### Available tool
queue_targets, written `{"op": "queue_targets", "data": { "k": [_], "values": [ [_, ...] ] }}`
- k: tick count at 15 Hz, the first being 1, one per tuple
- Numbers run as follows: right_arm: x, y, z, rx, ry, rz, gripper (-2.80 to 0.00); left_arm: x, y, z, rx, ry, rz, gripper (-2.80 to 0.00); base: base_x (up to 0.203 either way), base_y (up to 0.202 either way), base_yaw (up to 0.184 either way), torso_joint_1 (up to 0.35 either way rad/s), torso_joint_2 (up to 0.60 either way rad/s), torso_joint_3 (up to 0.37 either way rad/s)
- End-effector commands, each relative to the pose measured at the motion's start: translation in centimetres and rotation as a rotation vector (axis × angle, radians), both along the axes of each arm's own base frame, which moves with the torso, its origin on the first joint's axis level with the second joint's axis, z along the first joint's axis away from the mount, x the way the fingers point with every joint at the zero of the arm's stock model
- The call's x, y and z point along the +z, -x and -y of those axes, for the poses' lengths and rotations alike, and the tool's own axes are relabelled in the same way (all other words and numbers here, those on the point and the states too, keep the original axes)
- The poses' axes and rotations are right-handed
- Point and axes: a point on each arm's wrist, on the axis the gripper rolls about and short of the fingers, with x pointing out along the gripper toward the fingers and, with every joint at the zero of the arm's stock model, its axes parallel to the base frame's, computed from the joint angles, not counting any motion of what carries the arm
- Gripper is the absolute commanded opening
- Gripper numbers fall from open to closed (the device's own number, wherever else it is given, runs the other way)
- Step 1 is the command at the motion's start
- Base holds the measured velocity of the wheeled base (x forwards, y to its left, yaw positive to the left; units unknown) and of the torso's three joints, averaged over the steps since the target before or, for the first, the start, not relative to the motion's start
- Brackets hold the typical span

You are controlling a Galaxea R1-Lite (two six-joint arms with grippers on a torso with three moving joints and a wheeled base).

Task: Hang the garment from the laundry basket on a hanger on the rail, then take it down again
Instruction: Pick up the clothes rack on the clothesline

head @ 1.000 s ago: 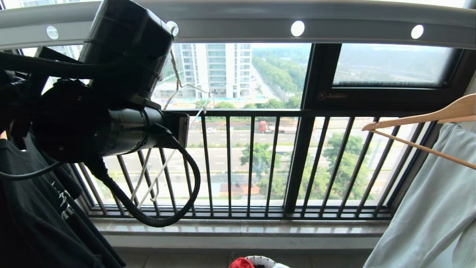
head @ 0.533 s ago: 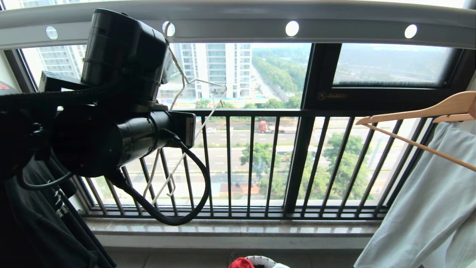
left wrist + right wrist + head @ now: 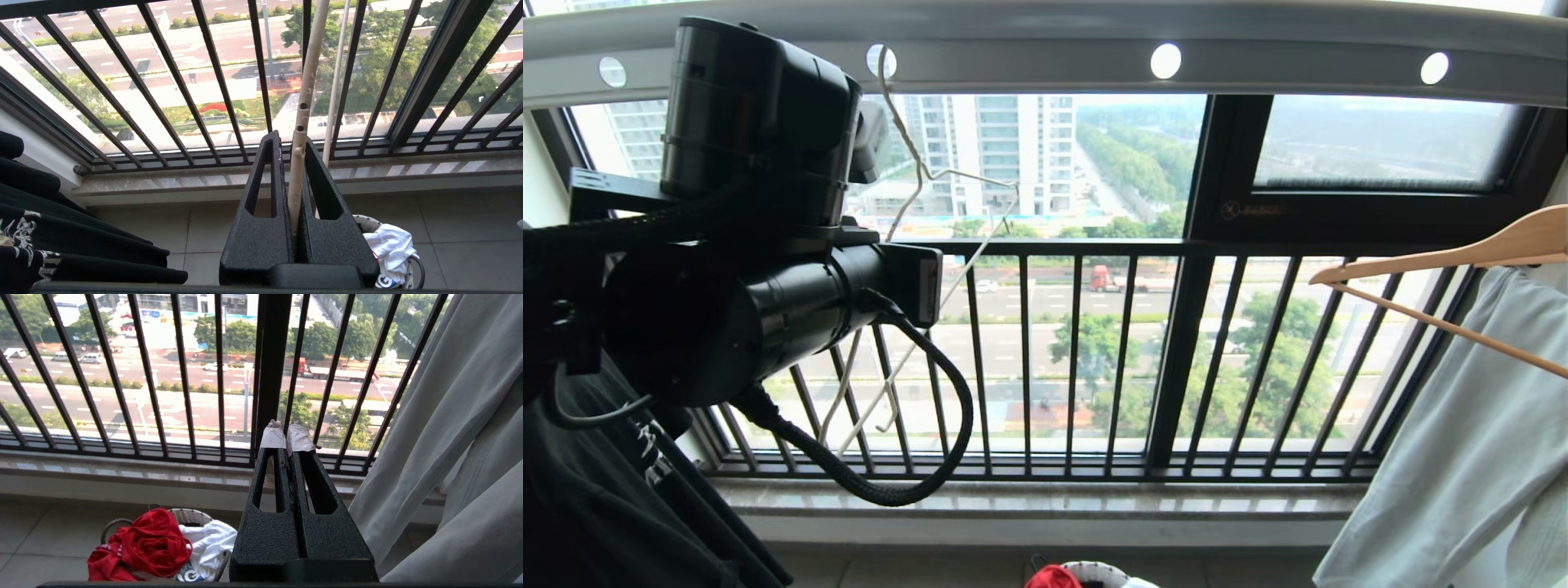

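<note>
The cream wire hanger [image 3: 917,175] dangles tilted below the grey rail [image 3: 1045,69], its hook at one of the rail's round holes. My left gripper [image 3: 292,149] is shut on one wire arm of the hanger [image 3: 305,85]. My left arm [image 3: 752,245] fills the left of the head view and hides its gripper there. The red garment [image 3: 151,543] lies crumpled in the laundry basket [image 3: 192,514] on the floor, on top of white cloth [image 3: 208,543]. My right gripper [image 3: 287,437] is shut and empty, well above the basket.
A black printed T-shirt [image 3: 596,490] hangs at the left. At the right a pale grey-green garment [image 3: 1462,457] hangs on a wooden hanger [image 3: 1437,265]. The dark barred window railing [image 3: 1078,359] and stone sill [image 3: 1045,502] run straight ahead.
My left arm has shifted a little left and down while keeping hold of the hanger. The hanger's lower end has swung slightly right; its hook stays at the same hole.
</note>
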Motion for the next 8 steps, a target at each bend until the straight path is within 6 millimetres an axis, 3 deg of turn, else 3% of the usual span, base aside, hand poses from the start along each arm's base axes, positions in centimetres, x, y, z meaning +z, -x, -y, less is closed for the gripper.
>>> {"op": "queue_targets", "data": {
  "k": [1, 8],
  "values": [
    [0.0, 0.0, 0.0, 0.001, 0.001, -0.002, -2.80, -0.3, 0.3, -0.3, 0.003, -0.004, -0.006, -2.80, 0.000, 0.000, 0.000, 0.000, 0.00, 0.000],
    [0.0, 0.0, 0.0, 0.001, 0.001, -0.002, -2.80, -1.7, 0.2, -0.1, 0.003, 0.025, 0.029, -2.80, 0.000, 0.000, 0.000, 0.000, 0.00, 0.000]
  ]
}}
